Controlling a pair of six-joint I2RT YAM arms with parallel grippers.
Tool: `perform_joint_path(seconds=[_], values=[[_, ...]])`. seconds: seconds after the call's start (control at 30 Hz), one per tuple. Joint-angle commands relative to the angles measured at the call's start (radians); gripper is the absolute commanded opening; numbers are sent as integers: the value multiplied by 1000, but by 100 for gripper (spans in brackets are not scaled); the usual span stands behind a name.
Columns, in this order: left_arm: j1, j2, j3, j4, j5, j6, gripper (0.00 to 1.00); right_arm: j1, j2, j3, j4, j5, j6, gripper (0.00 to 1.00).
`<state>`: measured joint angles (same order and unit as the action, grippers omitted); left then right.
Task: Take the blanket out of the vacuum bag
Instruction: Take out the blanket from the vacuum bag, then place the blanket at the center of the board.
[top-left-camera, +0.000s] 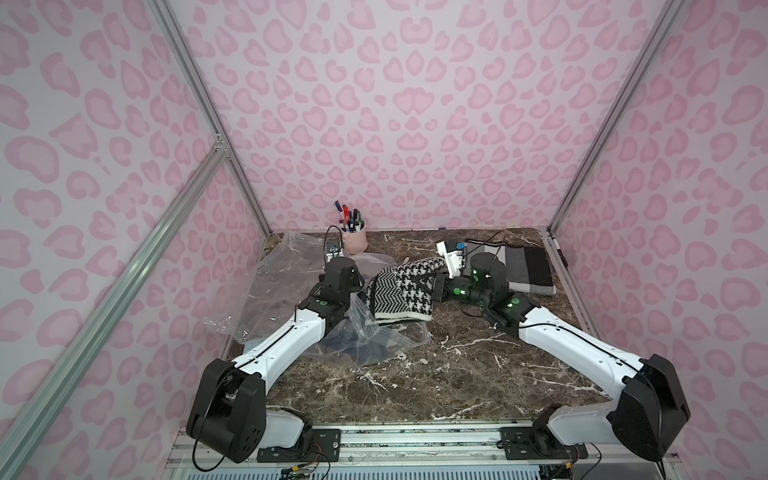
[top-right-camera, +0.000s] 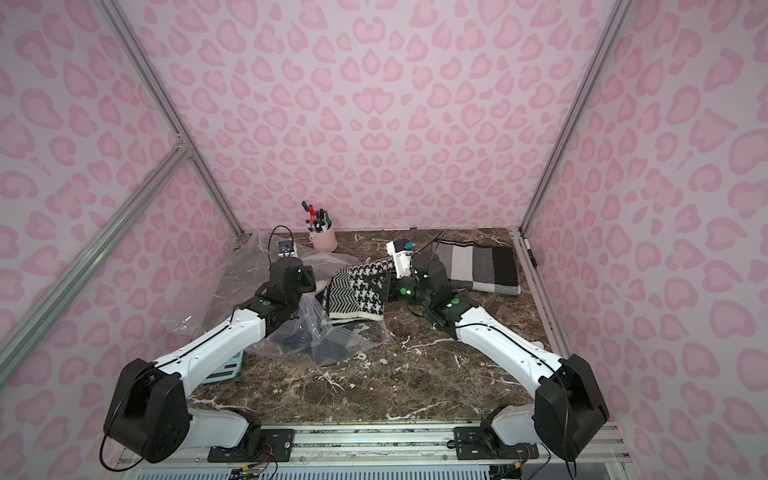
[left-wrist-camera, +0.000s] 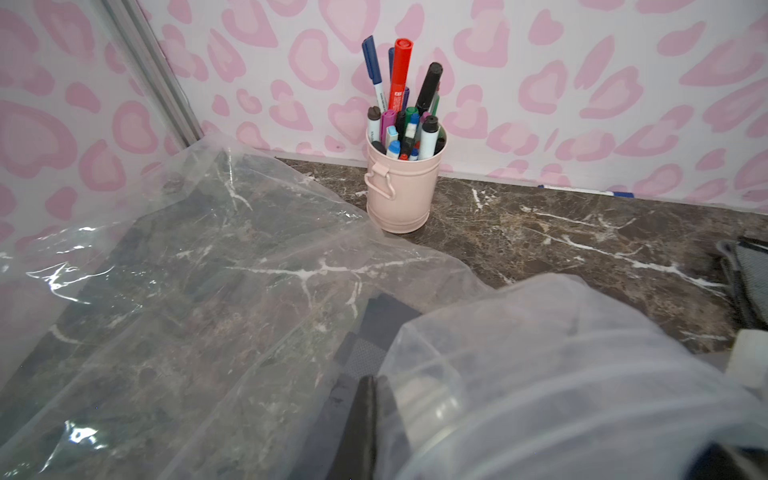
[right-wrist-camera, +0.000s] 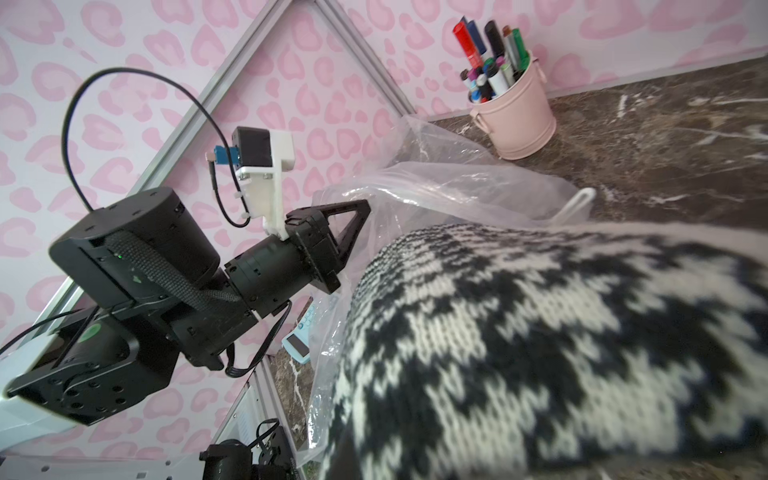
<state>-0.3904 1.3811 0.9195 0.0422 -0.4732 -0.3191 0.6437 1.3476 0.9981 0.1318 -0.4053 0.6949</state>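
The blanket (top-left-camera: 401, 291) lies at the centre of the worktop (top-left-camera: 415, 386), between the two hands. Most of it is clear of the vacuum bag (right-wrist-camera: 436, 183). The end nearest the left hand appears to sit under the plastic at the bag mouth.

**Hand states**
- Left hand (right-wrist-camera: 363, 208): pressed together on a fold of the bag film. This grip probably anchors the bag so that it does not travel with the load.
- Right hand (top-left-camera: 437, 287): pinching the opposite edge of the blanket, on the side away from the bag. From this position it can draw the blanket straight out of the opening.

**Materials**
- Blanket: thick, soft knit in a black-and-white houndstooth and zigzag pattern with a pale border. It bunches up where it is gripped.
- Vacuum bag: thin, clear, crinkled film that is glossy and billows loosely. It offers little stiffness of its own, so it needs the counter-hold.

**Other items**
- The rest of the vacuum bag (left-wrist-camera: 187, 270) lies spread toward the left rear corner.
- A pink metal pot (left-wrist-camera: 401, 195) full of markers stands against the back wall.
- A folded grey striped cloth (top-left-camera: 528, 266) rests at the right rear.
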Motion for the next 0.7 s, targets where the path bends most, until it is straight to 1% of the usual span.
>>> perform_joint_path(seconds=[0.0,0.17,0.4,0.57,0.67], values=[[2,3,12,-23,-72,-18,4,-44,-38,-22,-12,-6,-14,0],[2,-1,7,-16,-83,-15,4,-129,-96,-33,-69,-11,-36,0],[2,5,3,-9,-67,-15,4,-228,-162,-73,-131,-4,-57,0],[2,13,5,-4,-57,-14,4,-276,-202,-140,-113,-8,-38,0],[2,16,5,-4,-53,-14,4,-289,-209,-136,-138,2,-50,0]])
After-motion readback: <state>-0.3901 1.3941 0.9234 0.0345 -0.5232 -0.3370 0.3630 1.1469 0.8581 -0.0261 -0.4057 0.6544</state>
